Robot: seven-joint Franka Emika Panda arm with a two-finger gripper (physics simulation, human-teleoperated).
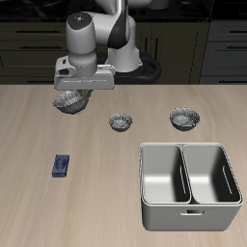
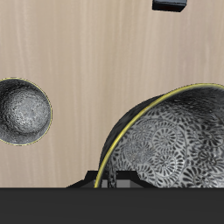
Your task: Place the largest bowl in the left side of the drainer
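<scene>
The largest bowl, grey-blue and speckled with a pale rim, hangs tilted under my gripper at the back of the table, far from the drainer. The gripper is shut on its rim. In the wrist view the bowl fills much of the frame and its rim runs between the fingers of the gripper. The drainer, a grey metal tub with two basins, stands near the table's front edge. Both basins hold nothing.
The tiny speckled bowl sits mid-table and also shows in the wrist view. The mid-sized speckled bowl sits behind the drainer. A small blue box lies toward the front; it shows dark in the wrist view.
</scene>
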